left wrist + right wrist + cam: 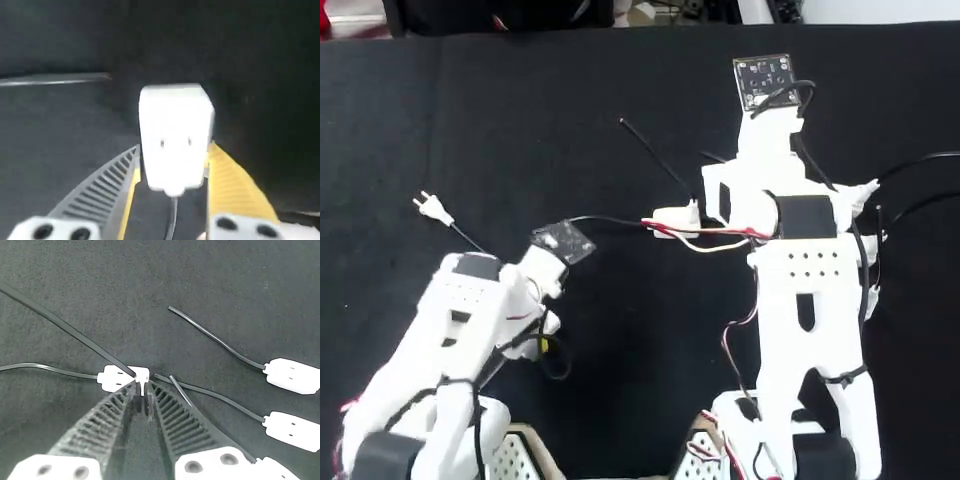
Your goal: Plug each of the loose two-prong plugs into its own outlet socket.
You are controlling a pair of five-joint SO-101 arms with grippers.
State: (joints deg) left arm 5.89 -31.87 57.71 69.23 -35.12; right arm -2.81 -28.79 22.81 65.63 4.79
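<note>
High view: one two-prong plug [432, 208] lies loose on the black tabletop [520, 110], well apart from a white connector [675, 218] under the right arm.

Left wrist view: the left claw [175, 150] clamps a white outlet socket [175, 132], its slots unfilled.

Right wrist view: the right claw [143, 390] pinches a second plug [142, 375] touching a small socket [114, 378]; whether it is seated is unclear. A spare socket [292, 375] and a further spare socket [292, 430] lie unfilled, so most of the job appears left.

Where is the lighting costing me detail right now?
Left wrist view: the socket in the left gripper is bright, its two slots readable, the cloth behind it dark. Right wrist view: even light, little shadow, the plug in the right gripper plainly lit. High view: black cords sink into the black cloth.
</note>
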